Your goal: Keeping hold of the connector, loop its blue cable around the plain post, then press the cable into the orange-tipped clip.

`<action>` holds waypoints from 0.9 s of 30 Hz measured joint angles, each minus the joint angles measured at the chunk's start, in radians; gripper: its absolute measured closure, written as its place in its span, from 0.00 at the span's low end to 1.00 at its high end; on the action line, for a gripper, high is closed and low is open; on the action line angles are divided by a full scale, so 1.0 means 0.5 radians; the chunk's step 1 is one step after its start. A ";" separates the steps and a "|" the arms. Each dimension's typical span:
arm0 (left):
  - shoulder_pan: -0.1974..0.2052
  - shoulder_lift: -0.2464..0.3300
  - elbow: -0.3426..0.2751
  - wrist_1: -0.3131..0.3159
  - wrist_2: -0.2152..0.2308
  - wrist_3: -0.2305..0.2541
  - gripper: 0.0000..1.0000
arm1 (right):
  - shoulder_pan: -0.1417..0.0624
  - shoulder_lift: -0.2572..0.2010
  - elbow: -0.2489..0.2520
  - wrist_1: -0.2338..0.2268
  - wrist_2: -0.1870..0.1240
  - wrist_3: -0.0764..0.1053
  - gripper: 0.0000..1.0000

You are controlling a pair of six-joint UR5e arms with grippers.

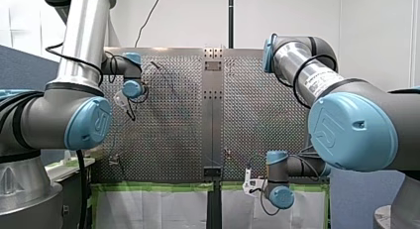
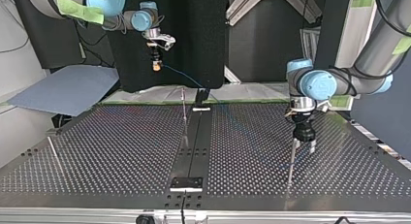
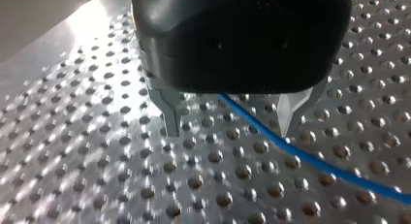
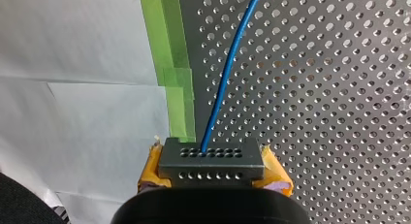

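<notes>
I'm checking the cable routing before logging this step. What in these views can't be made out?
Orange-tipped clip: not identifiable in any view; the thin post in the top view is too small to read its tip.
Blue cable, left wrist view: the body of my left gripper hides where it leads; contact with the open fingers is unclear.
Connector, right wrist view: its rear is hidden by my right gripper.

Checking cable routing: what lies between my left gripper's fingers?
The blue cable crosses the gap between the left gripper's fingers, seen in the left wrist view.
</notes>
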 joint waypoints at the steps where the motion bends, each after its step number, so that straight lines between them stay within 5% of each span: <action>1: 0.003 0.001 0.000 -0.015 -0.009 -0.017 0.02 | 0.000 0.000 0.000 0.001 0.000 0.000 1.00; 27: 0.048 0.101 -0.065 -0.007 0.098 -0.524 0.02 | 0.004 0.000 0.001 0.017 0.000 -0.001 1.00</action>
